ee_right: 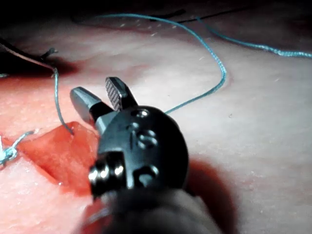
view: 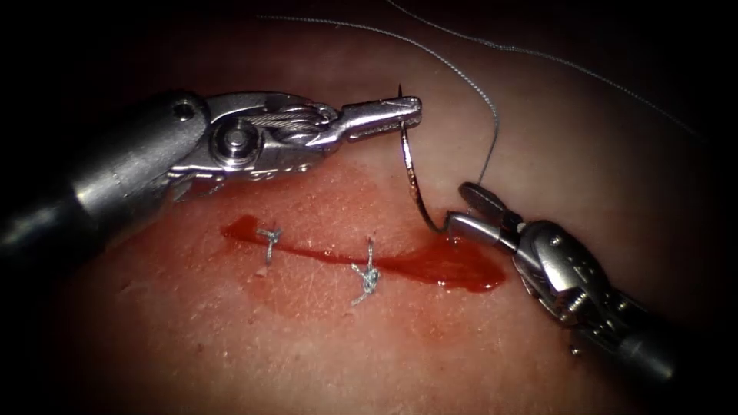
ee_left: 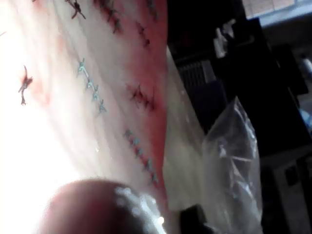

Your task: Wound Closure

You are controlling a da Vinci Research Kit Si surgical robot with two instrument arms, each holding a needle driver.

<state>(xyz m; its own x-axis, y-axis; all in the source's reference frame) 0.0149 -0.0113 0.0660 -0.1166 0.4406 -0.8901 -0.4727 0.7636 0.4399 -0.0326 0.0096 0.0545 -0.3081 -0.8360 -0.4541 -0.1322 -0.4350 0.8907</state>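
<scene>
My two tools (view: 384, 117) (view: 469, 211) are shiny silver-grey steel, with darker grey shafts. My right tool's open jaws show a fine cross-hatched pattern on the inner pad (ee_right: 117, 93). The needle (view: 413, 180) is thin bright silver with a reddish tint along its curve. The thread (view: 469, 77) is pale grey, teal-blue in my right wrist view. The tissue (view: 323, 338) is pink, paler toward the right. The cut (view: 400, 263) holds glossy dark red fluid (view: 453, 269). Two knots (view: 269, 240) (view: 367, 278) are grey-white.
</scene>
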